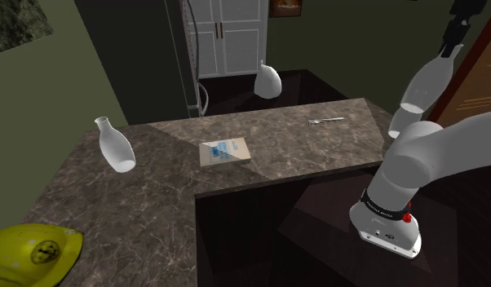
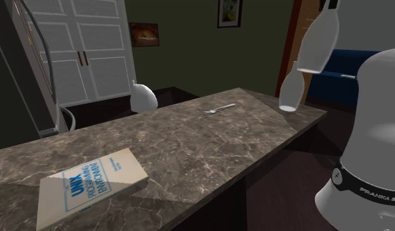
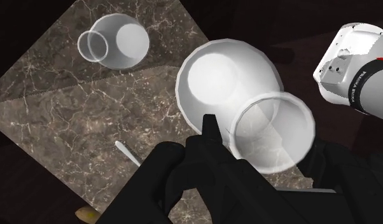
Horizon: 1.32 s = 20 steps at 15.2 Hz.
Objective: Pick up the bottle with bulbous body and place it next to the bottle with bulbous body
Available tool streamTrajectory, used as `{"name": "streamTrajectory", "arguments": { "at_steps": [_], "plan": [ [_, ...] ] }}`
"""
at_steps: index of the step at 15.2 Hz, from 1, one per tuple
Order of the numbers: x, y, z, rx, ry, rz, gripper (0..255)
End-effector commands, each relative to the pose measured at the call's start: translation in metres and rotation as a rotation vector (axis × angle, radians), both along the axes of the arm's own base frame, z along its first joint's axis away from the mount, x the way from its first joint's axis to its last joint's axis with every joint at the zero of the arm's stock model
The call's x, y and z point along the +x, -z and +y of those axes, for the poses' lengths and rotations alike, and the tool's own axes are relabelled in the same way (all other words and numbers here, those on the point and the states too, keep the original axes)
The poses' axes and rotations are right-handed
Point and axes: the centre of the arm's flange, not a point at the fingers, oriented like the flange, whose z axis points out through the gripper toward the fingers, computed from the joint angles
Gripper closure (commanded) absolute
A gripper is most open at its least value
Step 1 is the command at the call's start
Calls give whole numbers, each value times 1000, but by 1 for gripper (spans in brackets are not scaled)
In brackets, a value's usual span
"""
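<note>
We see the white bulbous bottle (image 1: 427, 83) hanging high in the air past the counter's (image 1: 301, 151) far end at the shoulder view's right. The black gripper (image 1: 454, 37) clasps its neck from above. Just below it, a second white bottle (image 1: 398, 122) stands near that corner, apart from it.

White robot arm (image 1: 431, 159) bends up from its stand and reaches high. Its black hand (image 1: 453, 41) points downward, fingers clasped around a white bottle (image 1: 423, 81) by the neck.
</note>
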Motion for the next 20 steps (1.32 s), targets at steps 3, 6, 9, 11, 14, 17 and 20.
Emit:
{"name": "streamTrajectory", "arguments": {
  "at_steps": [3, 6, 9, 11, 14, 17, 20],
  "plan": [
    [1, 21, 1, -1, 0, 0, 255],
    [1, 37, 1, -1, 0, 0, 255],
    [1, 53, 1, -1, 0, 0, 255],
    [1, 63, 1, -1, 0, 0, 255],
    [1, 79, 1, -1, 0, 0, 255],
    [1, 95, 1, -1, 0, 0, 255],
    [1, 111, 1, -1, 0, 0, 255]
  ]
}}
